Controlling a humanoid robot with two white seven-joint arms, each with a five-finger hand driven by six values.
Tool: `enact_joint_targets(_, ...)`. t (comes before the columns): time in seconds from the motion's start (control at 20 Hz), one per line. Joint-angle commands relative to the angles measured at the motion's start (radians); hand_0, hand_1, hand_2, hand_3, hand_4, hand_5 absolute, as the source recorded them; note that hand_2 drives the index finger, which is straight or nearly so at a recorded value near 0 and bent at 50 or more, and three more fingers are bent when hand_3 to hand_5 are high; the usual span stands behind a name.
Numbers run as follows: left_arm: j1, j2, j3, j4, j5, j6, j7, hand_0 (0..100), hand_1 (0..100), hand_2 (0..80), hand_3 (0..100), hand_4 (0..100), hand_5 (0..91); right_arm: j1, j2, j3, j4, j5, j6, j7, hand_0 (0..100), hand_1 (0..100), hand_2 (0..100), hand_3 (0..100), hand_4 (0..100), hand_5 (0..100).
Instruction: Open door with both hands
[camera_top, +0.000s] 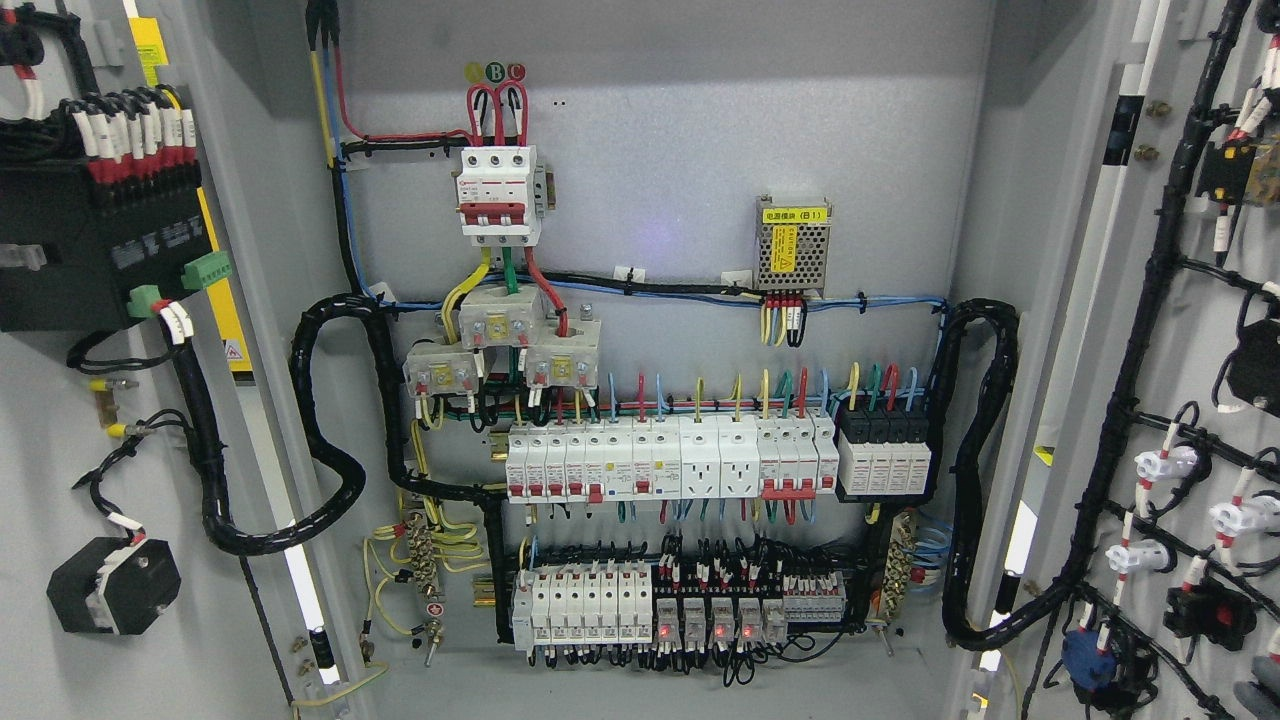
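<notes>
Grey cabinet steel fills my view. Nearest, the left door and right door stand swung wide, wiring on their inner faces. Neither hand shows, so I cannot tell their state. Doors look stiff, heavy; I'd hold bare edges. Farthest, breakers.

I see both doors, left and right, cut off by the frame edges, and the breaker print too small to read.

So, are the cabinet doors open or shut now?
Open. Both the left door and the right door are swung outward, showing their inner wiring and the breakers inside.
</notes>
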Motion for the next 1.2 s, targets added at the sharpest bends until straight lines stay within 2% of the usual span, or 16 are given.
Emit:
enact_joint_targets(0.0, -0.010, 0.080, 0.109, 0.071, 0.063, 0.007, -0.001, 0, 0, 0.0, 0, 0, 0.0, 0.001, 0.001, -0.055, 0.010, 0.000, 0.001, 0.000, 22, 1, 0, 0, 0, 0)
enact_joint_targets(0.25, -0.012, 0.164, 0.112, 0.120, 0.146, 0.028, -0.001, 0, 0, 0.0, 0, 0, 0.0, 0.012, -0.001, -0.069, 0.019, 0.000, 0.001, 0.000, 22, 1, 0, 0, 0, 0)
enact_joint_targets(0.35, -0.016, 0.172, 0.115, 0.162, 0.148, 0.036, -0.007, 0, 0, 0.0, 0, 0, 0.0, 0.015, -0.001, -0.072, 0.027, 0.000, -0.001, 0.000, 22, 1, 0, 0, 0, 0)
enact_joint_targets(0.55, -0.035, 0.202, 0.117, 0.245, 0.154, 0.036, -0.076, 0, 0, 0.0, 0, 0, 0.0, 0.021, -0.002, -0.098, 0.032, -0.002, -0.001, 0.002, 22, 1, 0, 0, 0, 0)
enact_joint_targets(1.15, -0.098, 0.264, 0.112, 0.403, 0.198, 0.073, -0.077, 0, 0, 0.0, 0, 0, 0.0, 0.012, -0.005, -0.138, 0.073, 0.000, -0.001, 0.002, 22, 1, 0, 0, 0, 0)
